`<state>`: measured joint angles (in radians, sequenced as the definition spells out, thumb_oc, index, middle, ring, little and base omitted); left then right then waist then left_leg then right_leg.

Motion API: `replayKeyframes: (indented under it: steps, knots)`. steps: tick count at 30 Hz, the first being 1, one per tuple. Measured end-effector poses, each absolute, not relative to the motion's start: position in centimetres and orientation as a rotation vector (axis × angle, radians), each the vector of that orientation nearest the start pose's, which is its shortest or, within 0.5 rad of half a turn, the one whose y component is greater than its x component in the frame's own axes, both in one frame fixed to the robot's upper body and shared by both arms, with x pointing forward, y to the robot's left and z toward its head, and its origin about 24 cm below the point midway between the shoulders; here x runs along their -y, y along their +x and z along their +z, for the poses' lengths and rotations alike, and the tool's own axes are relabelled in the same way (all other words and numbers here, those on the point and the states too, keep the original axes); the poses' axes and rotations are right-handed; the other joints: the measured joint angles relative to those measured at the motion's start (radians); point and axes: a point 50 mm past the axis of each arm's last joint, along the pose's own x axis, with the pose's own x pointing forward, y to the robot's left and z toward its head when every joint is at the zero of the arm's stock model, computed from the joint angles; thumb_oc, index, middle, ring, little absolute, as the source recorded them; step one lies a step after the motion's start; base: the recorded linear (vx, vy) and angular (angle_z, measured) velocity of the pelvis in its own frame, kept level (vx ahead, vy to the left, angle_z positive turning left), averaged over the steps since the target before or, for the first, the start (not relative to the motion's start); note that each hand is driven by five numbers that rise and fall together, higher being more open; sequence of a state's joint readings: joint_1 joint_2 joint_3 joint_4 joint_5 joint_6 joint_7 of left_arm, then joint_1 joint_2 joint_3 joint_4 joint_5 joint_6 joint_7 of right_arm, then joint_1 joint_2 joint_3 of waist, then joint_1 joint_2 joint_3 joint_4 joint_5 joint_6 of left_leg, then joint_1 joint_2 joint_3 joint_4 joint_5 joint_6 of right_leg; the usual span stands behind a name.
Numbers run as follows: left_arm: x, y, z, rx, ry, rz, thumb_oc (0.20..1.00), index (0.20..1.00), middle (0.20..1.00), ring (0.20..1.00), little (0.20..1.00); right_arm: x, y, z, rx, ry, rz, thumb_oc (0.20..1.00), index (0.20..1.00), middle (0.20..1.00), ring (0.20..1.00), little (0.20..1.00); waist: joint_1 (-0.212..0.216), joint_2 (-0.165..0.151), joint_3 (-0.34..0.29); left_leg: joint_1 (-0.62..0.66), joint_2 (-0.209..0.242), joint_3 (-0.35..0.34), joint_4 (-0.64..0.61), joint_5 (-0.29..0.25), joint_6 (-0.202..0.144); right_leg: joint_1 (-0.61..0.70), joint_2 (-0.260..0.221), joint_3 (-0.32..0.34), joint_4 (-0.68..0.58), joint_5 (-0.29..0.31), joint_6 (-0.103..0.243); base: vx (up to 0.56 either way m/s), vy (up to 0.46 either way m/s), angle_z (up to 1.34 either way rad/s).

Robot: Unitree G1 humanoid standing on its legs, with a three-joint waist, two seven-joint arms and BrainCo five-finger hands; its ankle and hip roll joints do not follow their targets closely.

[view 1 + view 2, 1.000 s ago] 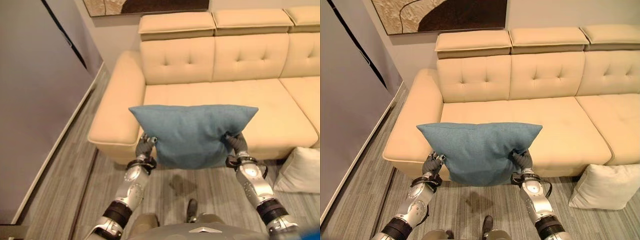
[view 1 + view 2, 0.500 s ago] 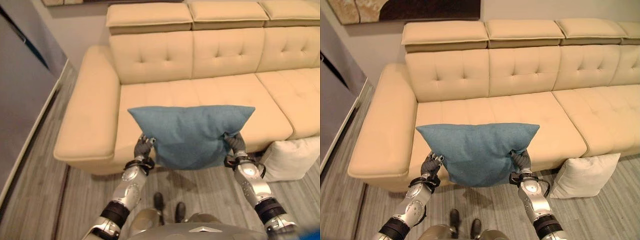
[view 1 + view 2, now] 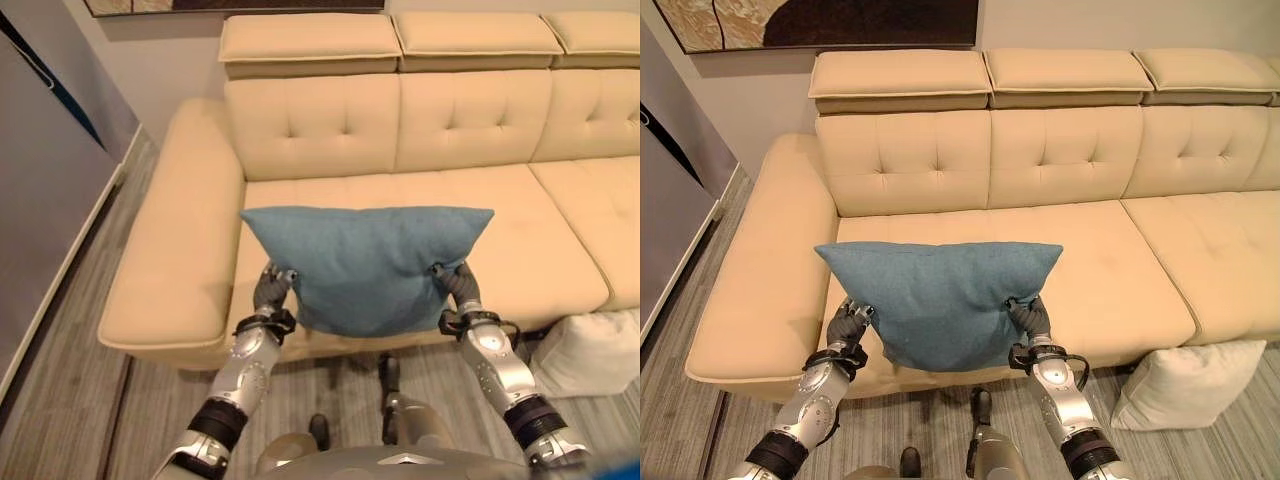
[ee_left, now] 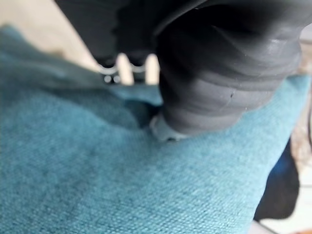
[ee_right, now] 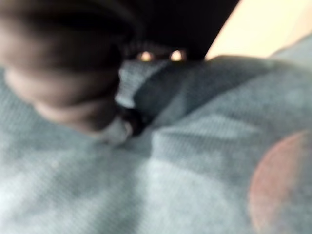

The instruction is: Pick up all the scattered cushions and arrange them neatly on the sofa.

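I hold a blue cushion (image 3: pixel 368 262) in the air in front of the cream sofa (image 3: pixel 440 120), above the front edge of its left seat. My left hand (image 3: pixel 268 292) is shut on the cushion's left lower edge and my right hand (image 3: pixel 455 286) is shut on its right lower edge. Both wrist views show fingers curled into the blue cloth (image 4: pixel 97 175) (image 5: pixel 195 161). A white cushion (image 3: pixel 1185 385) leans on the floor against the sofa front at the right.
The sofa's left armrest (image 3: pixel 175 240) lies to the left of the held cushion. A grey wall panel (image 3: pixel 40 180) stands at the far left. A framed picture (image 3: pixel 830 20) hangs above the sofa back. Grey plank floor (image 3: pixel 60 400) runs along the sofa front.
The camera has shifted, and the sofa now looks a little larger in view. The blue cushion is held at about the same height, over the seat's front edge. Both hands keep their hold.
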<state>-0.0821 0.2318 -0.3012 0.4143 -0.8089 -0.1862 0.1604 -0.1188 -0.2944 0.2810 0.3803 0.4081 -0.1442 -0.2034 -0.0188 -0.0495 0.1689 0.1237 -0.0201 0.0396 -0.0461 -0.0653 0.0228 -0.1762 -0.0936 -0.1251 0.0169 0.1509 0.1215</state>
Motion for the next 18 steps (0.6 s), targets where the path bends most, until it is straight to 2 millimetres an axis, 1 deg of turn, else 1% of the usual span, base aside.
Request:
replayKeyframes:
  steps: [1, 2, 3, 4, 5, 6, 7, 8, 9, 10, 11, 12, 13, 14, 16, 18]
  knots:
    - [-15.5, 25.0, -2.9, -0.296, -0.486, 0.102, 0.200, 0.200, 0.200, 0.200, 0.200, 17.4, 26.2, -0.9, -0.199, 0.029, -0.046, 0.200, 0.200, 0.200, 0.200, 0.200, -0.006, 0.009, -0.002, 0.000, 0.020, -0.023, 0.006, -0.010, -0.017, 0.015, 0.020, -0.003, -0.005, -0.005, -0.011, 0.24, -0.160, 0.69]
    - [-15.1, 25.2, -2.7, -0.288, -0.499, 0.091, 0.200, 0.200, 0.200, 0.200, 0.200, 17.9, 26.3, -0.6, -0.188, 0.023, -0.059, 0.200, 0.200, 0.200, 0.200, 0.200, -0.018, 0.013, -0.001, -0.006, 0.045, -0.050, 0.027, -0.014, -0.030, 0.039, 0.033, -0.048, -0.012, -0.019, -0.046, 0.20, -0.200, 0.86]
    - [-14.8, 25.3, -2.6, -0.287, -0.502, 0.080, 0.200, 0.200, 0.200, 0.200, 0.200, 18.3, 26.3, -0.5, -0.184, 0.020, -0.070, 0.200, 0.200, 0.200, 0.200, 0.200, -0.031, 0.012, -0.002, -0.023, 0.053, -0.065, 0.056, -0.019, -0.046, 0.052, 0.032, -0.084, -0.018, -0.025, -0.064, 0.17, -0.223, 1.05]
    - [-14.4, 25.5, -2.4, -0.285, -0.503, 0.067, 0.200, 0.200, 0.200, 0.200, 0.200, 18.6, 26.4, -0.4, -0.179, 0.020, -0.079, 0.200, 0.200, 0.200, 0.200, 0.200, -0.043, 0.010, -0.003, -0.045, 0.055, -0.061, 0.095, -0.021, -0.050, 0.066, 0.030, -0.115, -0.028, -0.027, -0.073, 0.12, -0.208, 0.82]
    - [-14.1, 25.5, -2.4, -0.285, -0.509, 0.059, 0.200, 0.200, 0.200, 0.200, 0.200, 18.9, 26.5, -0.2, -0.172, 0.016, -0.088, 0.200, 0.200, 0.200, 0.200, 0.200, -0.044, 0.010, -0.003, -0.058, 0.058, -0.051, 0.118, -0.017, -0.057, 0.071, 0.033, -0.122, -0.029, -0.038, -0.083, 0.12, -0.160, 0.75]
    - [-13.6, 25.7, -2.2, -0.282, -0.518, 0.042, 0.200, 0.200, 0.200, 0.200, 0.200, 19.2, 26.7, 0.1, -0.158, 0.027, -0.106, 0.200, 0.200, 0.200, 0.200, 0.200, -0.037, -0.019, 0.001, -0.165, 0.049, -0.044, 0.330, -0.024, -0.084, 0.089, 0.022, -0.143, -0.045, -0.049, -0.099, 0.11, -0.104, 0.36]
    - [-13.6, 25.7, -2.2, -0.282, -0.517, 0.043, 0.200, 0.200, 0.200, 0.200, 0.200, 19.1, 26.7, 0.2, -0.154, 0.028, -0.102, 0.200, 0.200, 0.200, 0.200, 0.200, -0.028, -0.026, 0.001, -0.191, 0.051, -0.030, 0.384, -0.025, -0.095, 0.096, 0.020, -0.142, -0.047, -0.050, -0.110, 0.09, -0.061, 0.17]
    - [-13.7, 25.6, -2.3, -0.286, -0.517, 0.046, 0.200, 0.200, 0.200, 0.200, 0.200, 19.0, 26.7, 0.3, -0.149, 0.028, -0.099, 0.200, 0.200, 0.200, 0.200, 0.200, -0.021, -0.023, -0.001, -0.195, 0.064, -0.012, 0.408, -0.028, -0.094, 0.110, 0.026, -0.142, -0.047, -0.061, -0.128, 0.15, -0.030, 0.04]
    - [-13.7, 25.7, -2.3, -0.282, -0.516, 0.045, 0.200, 0.200, 0.200, 0.200, 0.200, 19.0, 26.6, 0.2, -0.152, 0.031, -0.098, 0.200, 0.200, 0.200, 0.200, 0.200, -0.029, -0.019, -0.003, -0.193, 0.075, 0.012, 0.415, -0.032, -0.099, 0.122, 0.033, -0.153, -0.051, -0.072, -0.144, 0.17, 0.004, 0.10]
    - [-13.7, 25.8, -2.1, -0.273, -0.516, 0.042, 0.200, 0.200, 0.200, 0.200, 0.200, 19.0, 26.7, 0.3, -0.147, 0.032, -0.098, 0.200, 0.200, 0.200, 0.200, 0.200, -0.031, -0.018, -0.003, -0.192, 0.081, 0.019, 0.408, -0.036, -0.100, 0.123, 0.038, -0.155, -0.049, -0.076, -0.147, 0.24, 0.024, 0.22]
    - [-13.8, 26.1, -1.8, -0.265, -0.511, 0.039, 0.200, 0.200, 0.200, 0.200, 0.200, 18.9, 26.7, 0.4, -0.143, 0.035, -0.098, 0.200, 0.200, 0.200, 0.200, 0.200, -0.033, -0.025, 0.000, -0.198, 0.090, 0.033, 0.401, -0.052, -0.095, 0.126, 0.042, -0.151, -0.061, -0.083, -0.158, 0.20, 0.046, 0.33]
    - [-13.8, 26.6, -1.3, -0.247, -0.500, 0.029, 0.200, 0.200, 0.200, 0.200, 0.200, 18.9, 26.7, 0.4, -0.141, 0.041, -0.106, 0.200, 0.200, 0.200, 0.200, 0.200, -0.033, -0.048, 0.006, -0.200, 0.092, 0.060, 0.244, -0.045, -0.095, 0.134, 0.042, -0.128, -0.093, -0.076, -0.148, 0.21, 0.064, 0.38]
    - [-13.7, 26.7, -1.2, -0.245, -0.498, 0.022, 0.200, 0.200, 0.200, 0.200, 0.200, 19.1, 26.8, 0.5, -0.139, 0.036, -0.110, 0.200, 0.200, 0.200, 0.200, 0.200, -0.032, -0.054, 0.009, -0.205, 0.094, 0.060, 0.169, -0.025, -0.099, 0.137, 0.044, -0.127, -0.095, -0.064, -0.146, 0.22, 0.083, 0.34]
    - [-13.7, 26.7, -1.3, -0.249, -0.496, 0.021, 0.200, 0.200, 0.200, 0.200, 0.200, 19.1, 26.7, 0.5, -0.140, 0.035, -0.110, 0.200, 0.200, 0.200, 0.200, 0.200, -0.030, -0.055, 0.011, -0.216, 0.103, 0.062, 0.136, -0.005, -0.100, 0.147, 0.050, -0.127, -0.104, -0.063, -0.149, 0.23, 0.110, 0.03]
    - [-13.8, 26.5, -1.5, -0.258, -0.493, 0.024, 0.200, 0.200, 0.200, 0.200, 0.200, 19.0, 26.7, 0.4, -0.144, 0.038, -0.114, 0.200, 0.200, 0.200, 0.200, 0.200, -0.015, -0.055, 0.011, -0.235, 0.123, 0.082, 0.071, 0.054, -0.124, 0.164, 0.061, -0.119, -0.113, -0.076, -0.156, 0.20, 0.127, -0.16]
    - [-14.0, 26.5, -1.5, -0.256, -0.487, 0.027, 0.200, 0.200, 0.200, 0.200, 0.200, 18.8, 26.8, 0.4, -0.143, 0.043, -0.115, 0.200, 0.200, 0.200, 0.200, 0.200, -0.003, -0.046, 0.013, -0.253, 0.142, 0.090, 0.029, 0.100, -0.121, 0.171, 0.078, -0.106, -0.113, -0.080, -0.156, 0.14, 0.125, -0.46]
